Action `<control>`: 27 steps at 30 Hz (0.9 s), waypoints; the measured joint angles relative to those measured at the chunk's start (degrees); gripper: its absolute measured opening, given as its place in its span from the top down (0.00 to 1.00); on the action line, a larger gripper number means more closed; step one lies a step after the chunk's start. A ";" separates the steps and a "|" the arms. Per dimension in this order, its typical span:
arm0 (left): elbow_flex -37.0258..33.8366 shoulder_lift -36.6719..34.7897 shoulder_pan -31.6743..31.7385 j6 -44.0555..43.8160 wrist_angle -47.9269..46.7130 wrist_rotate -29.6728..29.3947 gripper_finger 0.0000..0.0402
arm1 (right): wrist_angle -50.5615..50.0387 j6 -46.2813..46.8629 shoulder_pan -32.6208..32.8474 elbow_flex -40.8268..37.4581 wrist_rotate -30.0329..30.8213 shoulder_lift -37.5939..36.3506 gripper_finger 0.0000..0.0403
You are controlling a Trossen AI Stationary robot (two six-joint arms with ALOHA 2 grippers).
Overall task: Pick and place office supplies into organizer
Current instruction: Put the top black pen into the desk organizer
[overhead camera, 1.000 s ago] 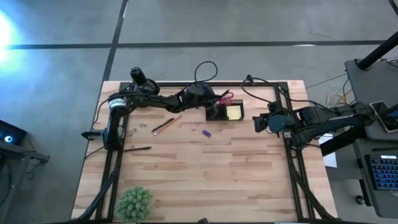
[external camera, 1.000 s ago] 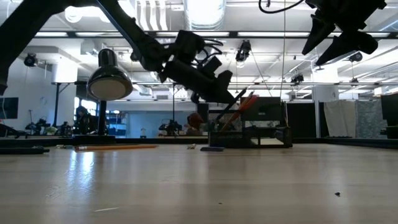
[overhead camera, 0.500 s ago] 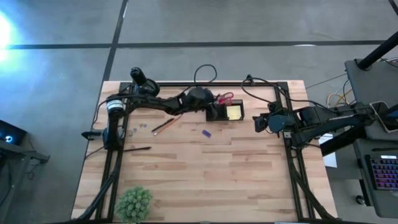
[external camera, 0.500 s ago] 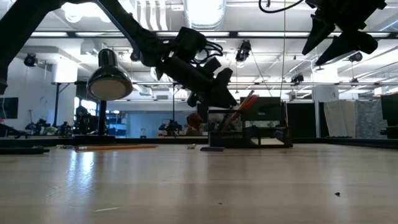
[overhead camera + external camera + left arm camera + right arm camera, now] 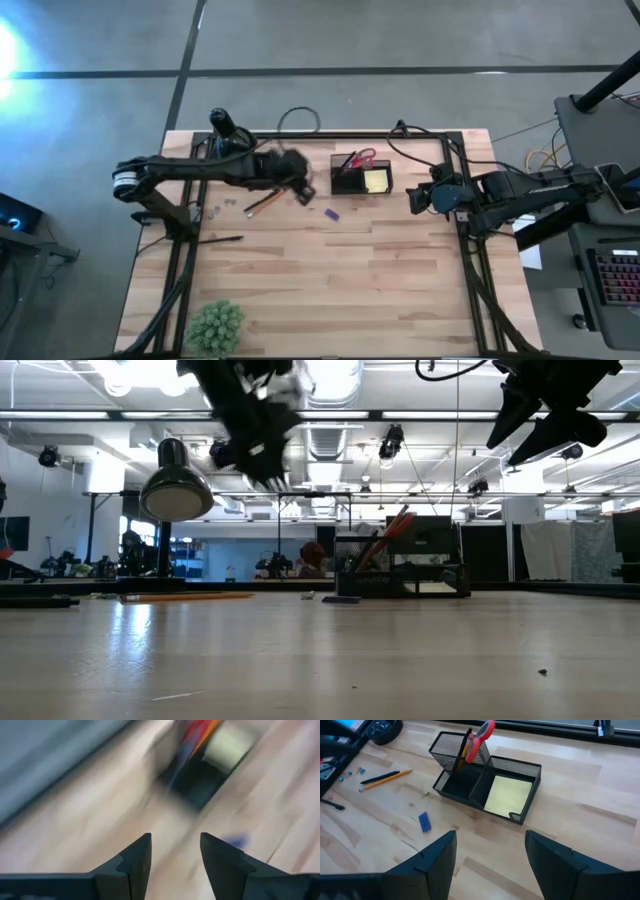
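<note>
Left hand [image 5: 172,855] agape (nothing held)

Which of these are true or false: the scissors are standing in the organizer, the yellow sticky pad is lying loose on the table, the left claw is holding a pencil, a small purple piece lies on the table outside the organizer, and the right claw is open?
1. The scissors stand in the organizer. True.
2. The yellow sticky pad lies loose on the table. False: it lies inside an organizer compartment.
3. The left claw holds a pencil. False: its fingers are apart with nothing between them; the pencils lie on the table.
4. A small purple piece lies on the table outside the organizer. True.
5. The right claw is open. True, and empty.
</note>
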 joint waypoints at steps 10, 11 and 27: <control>-4.20 0.34 1.51 -10.62 -24.72 6.83 0.68 | 0.06 -3.35 -3.06 0.00 -0.70 0.00 0.44; -5.47 0.33 2.05 -10.00 -23.83 9.80 0.69 | 0.07 -3.41 -3.24 0.00 -1.18 0.00 0.44; -19.15 0.87 2.60 -7.42 -17.51 6.09 0.76 | 0.09 -0.48 -3.36 0.00 -3.71 0.09 0.44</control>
